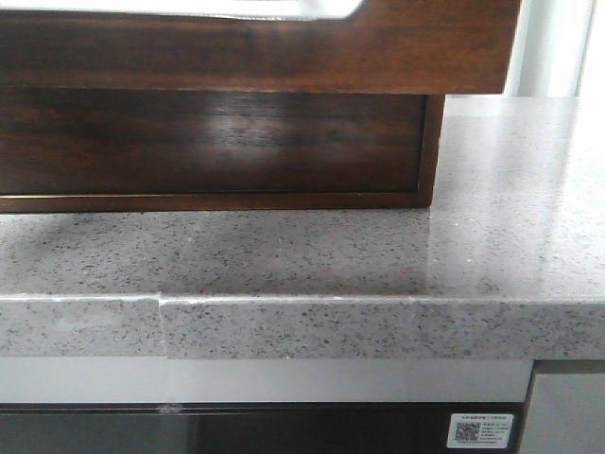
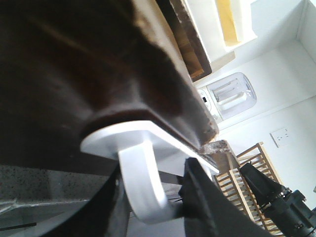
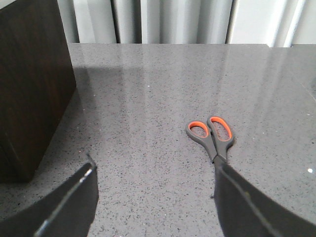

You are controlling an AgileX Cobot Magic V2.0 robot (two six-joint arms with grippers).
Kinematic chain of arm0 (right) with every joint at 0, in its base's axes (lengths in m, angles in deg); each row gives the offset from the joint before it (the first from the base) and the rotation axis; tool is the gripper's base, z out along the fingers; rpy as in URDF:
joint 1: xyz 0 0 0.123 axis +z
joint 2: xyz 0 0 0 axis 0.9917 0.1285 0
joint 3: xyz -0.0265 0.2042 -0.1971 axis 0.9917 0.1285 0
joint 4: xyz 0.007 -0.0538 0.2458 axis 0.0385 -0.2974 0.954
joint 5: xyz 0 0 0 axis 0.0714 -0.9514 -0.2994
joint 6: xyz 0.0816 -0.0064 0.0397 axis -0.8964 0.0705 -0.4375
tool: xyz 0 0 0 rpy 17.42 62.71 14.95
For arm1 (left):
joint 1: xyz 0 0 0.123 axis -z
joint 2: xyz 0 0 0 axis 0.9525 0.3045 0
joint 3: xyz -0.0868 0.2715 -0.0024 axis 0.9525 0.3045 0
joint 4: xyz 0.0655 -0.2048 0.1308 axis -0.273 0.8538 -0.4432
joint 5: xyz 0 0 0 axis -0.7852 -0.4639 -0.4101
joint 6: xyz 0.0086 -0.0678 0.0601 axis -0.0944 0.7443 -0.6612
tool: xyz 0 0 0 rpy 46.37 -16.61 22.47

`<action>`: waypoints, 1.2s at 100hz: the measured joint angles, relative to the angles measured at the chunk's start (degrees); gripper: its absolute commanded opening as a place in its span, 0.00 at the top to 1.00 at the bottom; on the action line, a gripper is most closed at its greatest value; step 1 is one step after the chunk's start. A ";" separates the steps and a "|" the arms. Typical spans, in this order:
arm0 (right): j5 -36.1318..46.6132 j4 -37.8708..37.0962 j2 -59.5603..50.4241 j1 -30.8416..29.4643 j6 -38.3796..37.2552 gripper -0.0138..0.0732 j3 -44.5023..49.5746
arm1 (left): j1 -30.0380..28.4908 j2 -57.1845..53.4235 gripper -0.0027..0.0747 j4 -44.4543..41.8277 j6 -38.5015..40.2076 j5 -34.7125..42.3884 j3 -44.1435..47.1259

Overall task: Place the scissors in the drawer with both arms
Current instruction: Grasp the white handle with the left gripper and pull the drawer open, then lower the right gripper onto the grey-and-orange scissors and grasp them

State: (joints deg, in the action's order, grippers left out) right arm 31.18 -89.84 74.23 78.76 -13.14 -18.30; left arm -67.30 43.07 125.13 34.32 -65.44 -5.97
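Observation:
The drawer is a wide reddish-brown wooden front with a whitish rounded area along its top; it juts forward over the cabinet body in the front view. In the left wrist view my left gripper has its dark fingers on either side of the drawer's white hook handle, closed on it. The scissors, grey with orange-lined loops, lie flat on the counter in the right wrist view. My right gripper is open and empty above the counter, its one finger covering the scissors' blades. Neither gripper shows in the front view.
The speckled grey stone countertop carries the dark wooden cabinet, which stands apart from the scissors. The counter's front edge runs across the front view. A wooden rack and a white appliance stand beyond.

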 measured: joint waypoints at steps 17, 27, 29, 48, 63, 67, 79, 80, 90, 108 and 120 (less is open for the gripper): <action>0.00 0.00 0.00 0.00 0.00 0.32 0.00 | 0.00 -0.60 0.68 -1.70 -2.61 -1.25 0.00; 0.00 0.00 0.00 0.00 0.00 0.32 0.00 | 0.00 -1.34 0.58 -4.01 -6.08 -3.73 -0.24; 0.00 0.00 0.00 0.00 0.00 0.32 0.00 | 0.00 -1.54 0.56 -4.85 -6.87 -3.96 -0.36; 0.00 0.00 0.00 0.00 0.00 0.32 0.00 | 0.00 -4.15 0.53 -15.10 -10.86 -7.34 -2.35; 0.47 0.00 0.00 0.00 0.00 0.32 0.00 | 0.00 -7.33 0.53 -26.35 -4.84 -7.08 -4.94; 0.73 0.00 0.00 0.00 0.00 0.32 0.00 | 0.00 -8.24 0.53 -30.67 -2.03 -7.05 -5.83; 0.93 0.00 0.00 0.00 0.00 0.32 0.00 | 0.00 -10.99 0.53 -41.29 4.82 -6.55 -9.28; 0.93 0.00 0.00 0.00 0.00 0.32 0.00 | 0.00 -11.14 0.53 -41.92 5.52 -6.55 -9.49; 0.93 0.00 0.00 0.00 0.00 0.32 0.00 | 0.00 -12.86 0.53 -51.06 10.47 -6.69 -12.87; -1.50 -0.40 2.03 0.00 -0.85 0.32 -1.03 | 0.00 -13.83 0.53 -63.74 16.12 -9.69 -20.20; -6.88 -3.80 8.18 -0.38 -4.19 0.32 -3.38 | 0.00 -13.97 0.53 -70.36 17.30 -10.80 -25.54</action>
State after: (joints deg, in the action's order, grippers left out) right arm 24.30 -93.64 82.41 78.38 -17.33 -21.68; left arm -67.30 29.10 54.78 51.62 -76.25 -31.51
